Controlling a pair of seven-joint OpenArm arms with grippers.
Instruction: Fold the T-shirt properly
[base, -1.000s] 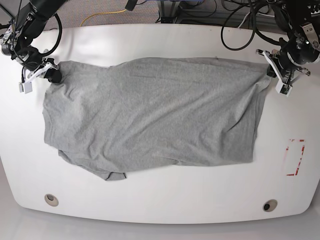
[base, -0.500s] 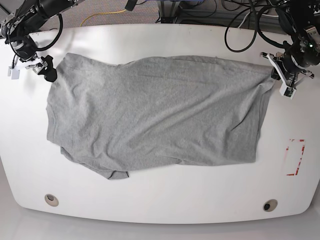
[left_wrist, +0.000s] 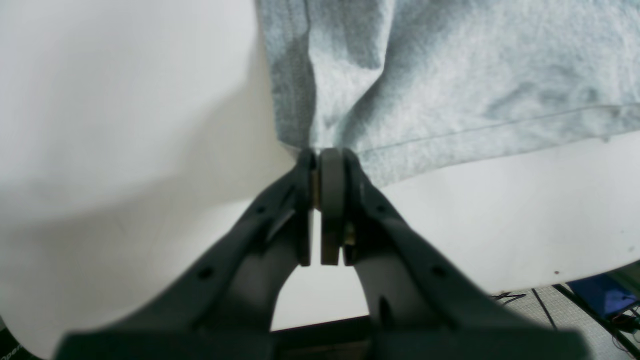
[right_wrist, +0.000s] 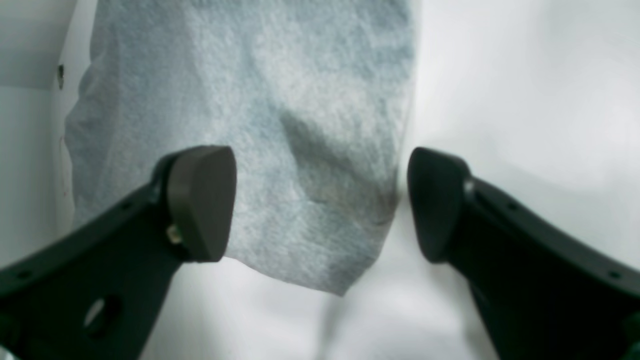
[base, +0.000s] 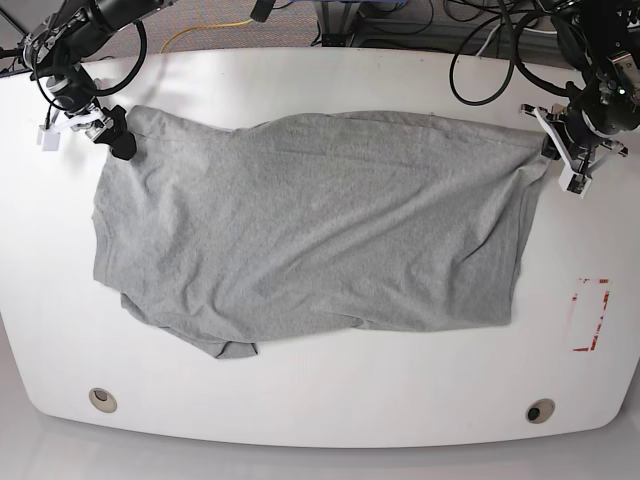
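The grey T-shirt lies spread across the white table, plain side up, with wrinkles and a folded bit at its front left. My left gripper is at the shirt's back right corner. In the left wrist view its jaws are shut on the T-shirt's hem corner. My right gripper is at the back left corner. In the right wrist view it stands open above the T-shirt's corner, with nothing gripped.
A red rectangular outline is marked on the table at the right. Two round holes sit near the front edge. Cables and a yellow cord run behind the back edge.
My right gripper let go of the shirt's back left corner and opened, drew back, then came a little closer. The shirt slid slightly to the right. The left gripper stays shut.
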